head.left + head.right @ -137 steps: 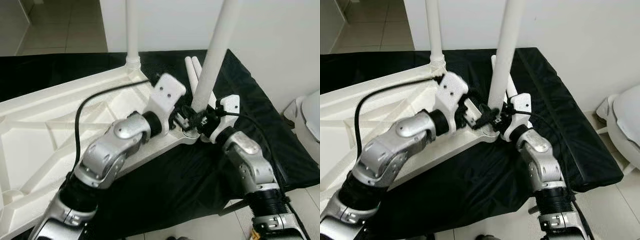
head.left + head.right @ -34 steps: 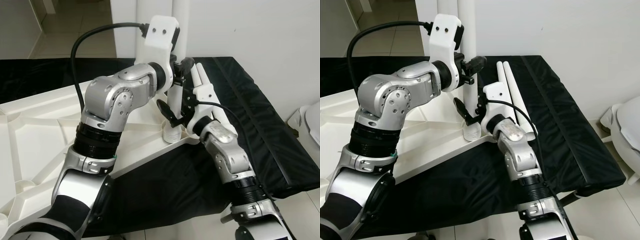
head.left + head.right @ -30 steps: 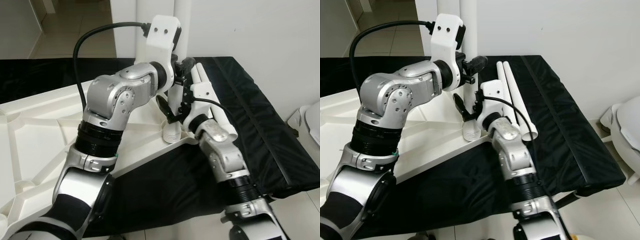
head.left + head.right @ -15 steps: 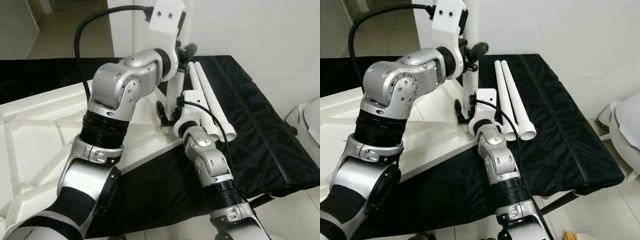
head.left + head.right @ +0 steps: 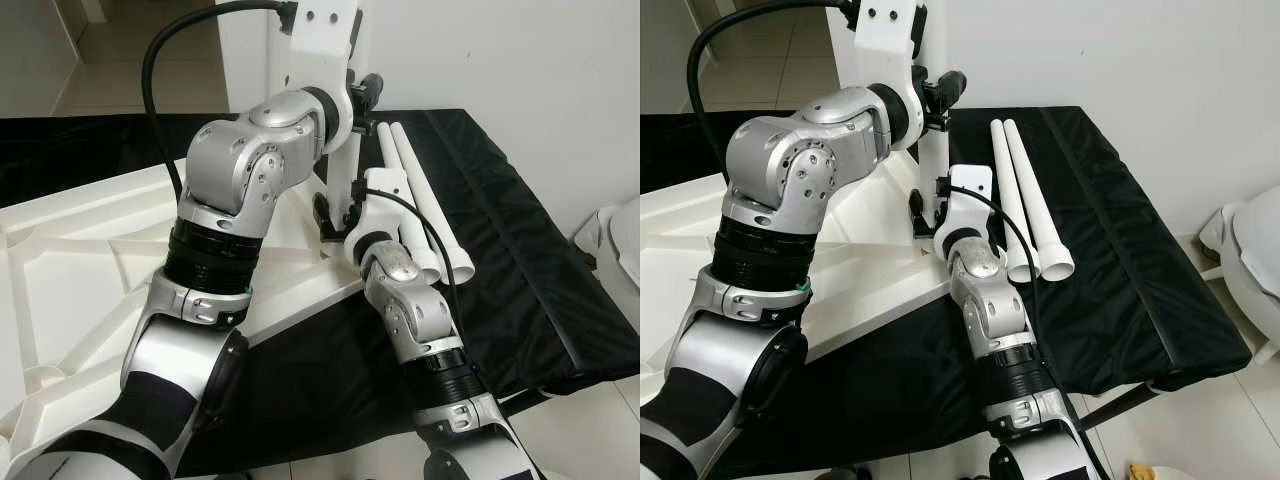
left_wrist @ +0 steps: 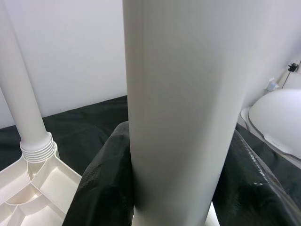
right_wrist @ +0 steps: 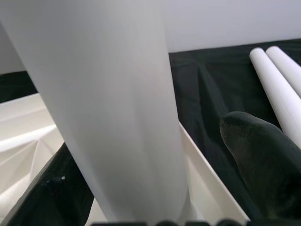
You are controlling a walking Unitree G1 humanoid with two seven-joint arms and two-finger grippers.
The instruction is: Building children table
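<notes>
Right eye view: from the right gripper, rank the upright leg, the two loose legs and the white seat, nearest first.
1. Upright leg: between the right gripper's fingers, at the tabletop corner.
2. Loose legs: lying on the black cover just to its right.
3. White seat: far right, beyond the cover's edge.

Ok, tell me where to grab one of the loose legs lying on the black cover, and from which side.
Take the outer loose leg around its middle, from above, fingers straddling it across its length. It is a smooth round tube lying flat on the black cover, touching its twin on the inner side, so only the outer side and top are free. The right gripper is probably nearest, but it now sits around the upright leg.
</notes>
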